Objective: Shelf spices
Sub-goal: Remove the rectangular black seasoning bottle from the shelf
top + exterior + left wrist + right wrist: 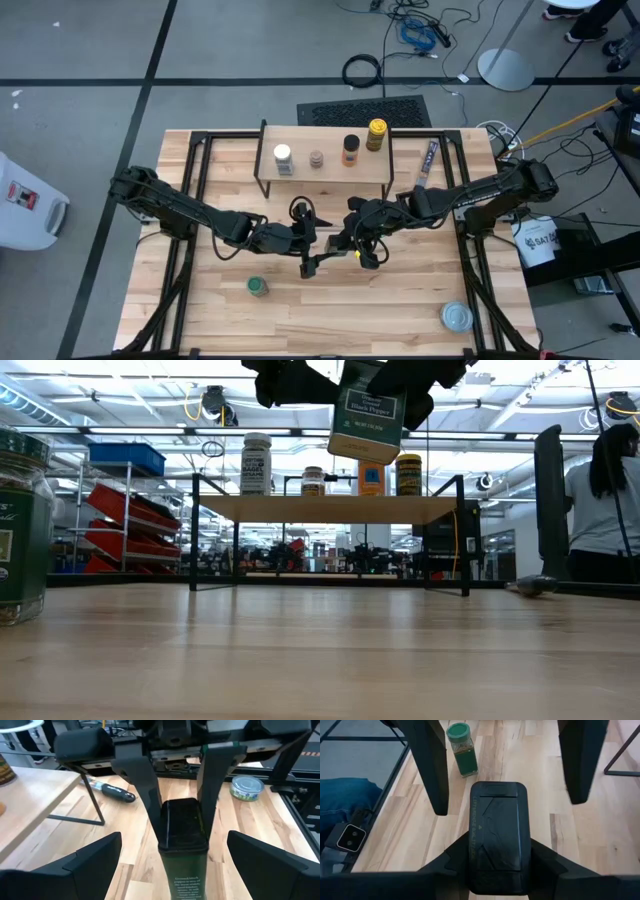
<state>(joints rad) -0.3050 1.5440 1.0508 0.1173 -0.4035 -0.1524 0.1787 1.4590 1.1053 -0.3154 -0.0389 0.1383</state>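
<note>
The dark square tin (368, 415) with a green label hangs high over the table's middle, and my right gripper (497, 855) is shut on it. My left gripper (174, 845) is open. Its fingers (427, 760) stand wide on either side of the tin without touching it. The shelf (325, 180) stands at the table's far middle. On its plank are a white-lidded jar (283, 155), a small brownish jar (316, 158), an orange jar (350, 150) and a yellow-lidded jar (376, 133). A green-lidded jar (258, 287) stands upright on the table at the near left. My right gripper pinches the tin between its two fingers (147, 790), on two opposite sides at the black lid end (476, 847). The fingers slant down from the table's right. The tin hangs below them, label end down and slightly tilted, clear of the table.
A long thin tool with a black handle (428, 163) lies right of the shelf. A flat round silver tin (456, 317) sits at the near right corner. Black frame rails (470, 250) run along the table's sides. A person (600, 490) stands beyond the table on the right.
</note>
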